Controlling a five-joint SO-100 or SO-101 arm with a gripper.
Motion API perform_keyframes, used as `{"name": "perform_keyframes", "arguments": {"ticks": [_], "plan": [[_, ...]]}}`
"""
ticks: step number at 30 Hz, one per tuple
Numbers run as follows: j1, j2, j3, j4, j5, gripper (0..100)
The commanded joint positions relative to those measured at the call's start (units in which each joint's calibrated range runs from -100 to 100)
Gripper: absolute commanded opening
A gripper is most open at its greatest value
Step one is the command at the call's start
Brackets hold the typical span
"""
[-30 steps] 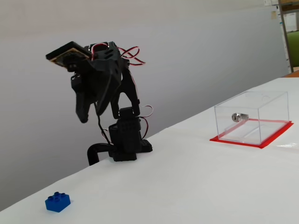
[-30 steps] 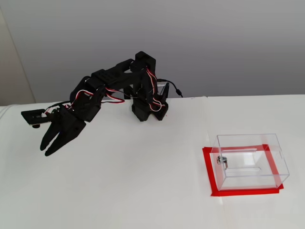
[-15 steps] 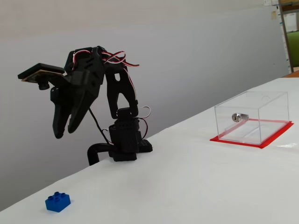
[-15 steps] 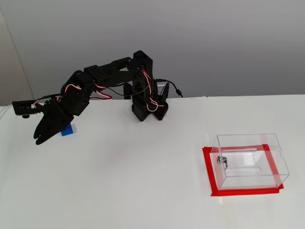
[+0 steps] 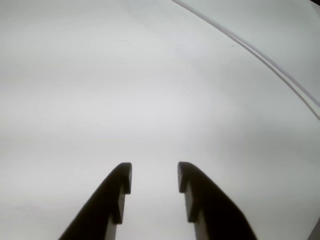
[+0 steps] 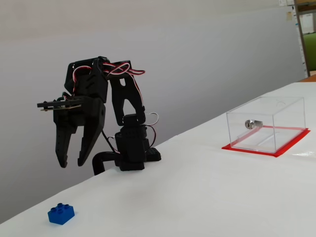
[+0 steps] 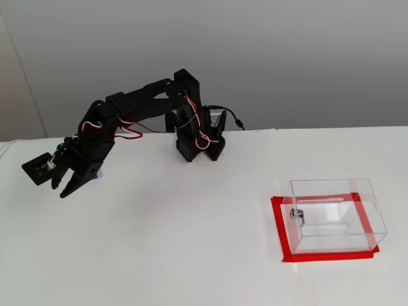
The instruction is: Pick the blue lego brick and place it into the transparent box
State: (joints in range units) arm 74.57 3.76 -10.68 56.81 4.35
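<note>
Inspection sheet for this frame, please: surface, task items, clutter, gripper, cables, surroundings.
Surface: white table, bare and even.
Blue lego brick: on the table near the left corner in a fixed view, studs up, untouched; only a blue sliver shows behind the gripper in the other fixed view.
Transparent box: upright on a red base sheet, silver lock on one wall, nothing seen inside.
Clutter: nothing seen.
Gripper: open, empty, pointing down, above the table; no brick between the fingers in the wrist view.
Cables: red and white wires looped along the arm; black lead behind the base.
Surroundings: plain grey wall; shelving at the far right.
</note>
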Motion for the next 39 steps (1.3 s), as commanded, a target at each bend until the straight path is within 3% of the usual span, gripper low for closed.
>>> {"name": "perform_keyframes", "arguments": {"ticks": [1,11,17,39], "plan": [[2.6,0.4,-0.3,-0.2,0.3,10],[10.6,12.9,-1.0,-0.4,0.9,10],[15.6,15.5,-0.4,0.5,4.1,10],[23.1,15.4,-2.9,9.9,1.4,11]]}}
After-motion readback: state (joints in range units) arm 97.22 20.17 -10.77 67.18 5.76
